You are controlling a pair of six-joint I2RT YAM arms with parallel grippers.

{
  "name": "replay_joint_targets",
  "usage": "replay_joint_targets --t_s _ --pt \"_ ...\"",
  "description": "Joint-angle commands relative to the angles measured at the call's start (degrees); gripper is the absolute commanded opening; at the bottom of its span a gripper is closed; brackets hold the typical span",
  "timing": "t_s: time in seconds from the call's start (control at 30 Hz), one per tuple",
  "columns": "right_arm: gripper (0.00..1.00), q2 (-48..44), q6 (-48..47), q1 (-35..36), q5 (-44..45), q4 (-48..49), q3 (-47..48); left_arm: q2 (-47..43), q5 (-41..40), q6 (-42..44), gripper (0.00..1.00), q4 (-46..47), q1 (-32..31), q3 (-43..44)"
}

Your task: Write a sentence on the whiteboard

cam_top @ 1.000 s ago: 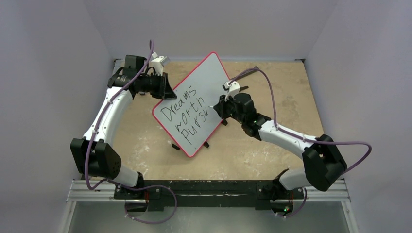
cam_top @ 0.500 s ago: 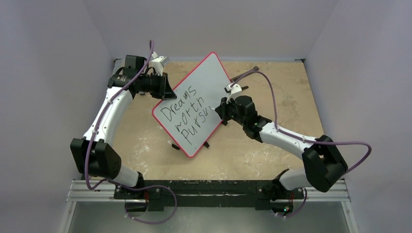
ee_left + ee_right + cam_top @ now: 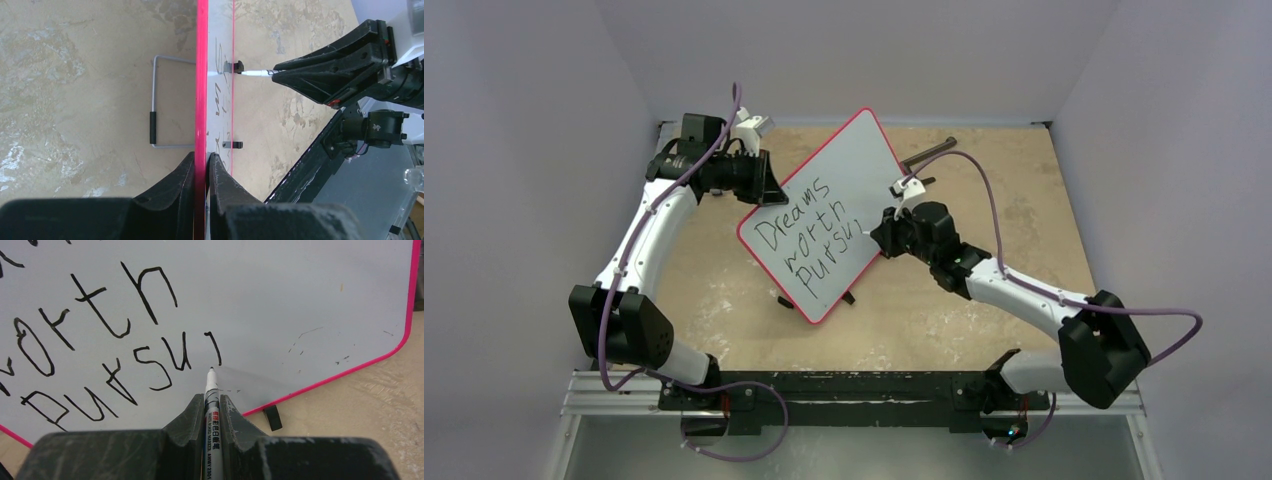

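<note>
The whiteboard [image 3: 849,165] with a red rim stands tilted at the table's middle. Black handwritten words, the sentence [image 3: 809,235], read "Dreams worth pursui"; in the right wrist view [image 3: 125,325] I see "orth" and "pursui". My left gripper [image 3: 769,187] is shut on the board's upper left edge, its jaws clamping the red rim [image 3: 201,100]. My right gripper [image 3: 874,228] is shut on a white whiteboard marker [image 3: 210,405]. Its black tip sits just below the last stroke, at or very near the board's surface.
Small black clips [image 3: 272,417] hold the board's lower edge on the tan table [image 3: 984,300]. A wire stand [image 3: 155,107] lies behind the board. A dark tool [image 3: 929,153] lies beyond the board. The black base rail [image 3: 844,385] runs along the near edge.
The right gripper with the marker moved slightly right and down along the third line, adding the "i" stroke after "pursu". The left arm and board stayed still.
</note>
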Motion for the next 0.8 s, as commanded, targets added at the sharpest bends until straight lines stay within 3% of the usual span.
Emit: replay_joint_targets --t_s 0.0,0.47,0.77 --pt "0.0 -3.1 0.1 0.1 -0.4 -0.4 4.6 -2.3 0.5 1.3 0.0 2.2 -0.2 1.8" --pt "0.0 5.7 0.3 0.0 -0.3 1.8 12.2 -2.2 0.4 1.4 0.0 2.2 -0.2 1.8" --pt "0.0 5.6 0.4 0.0 0.2 2.2 8.9 -2.4 0.6 1.4 0.0 2.2 -0.2 1.9"
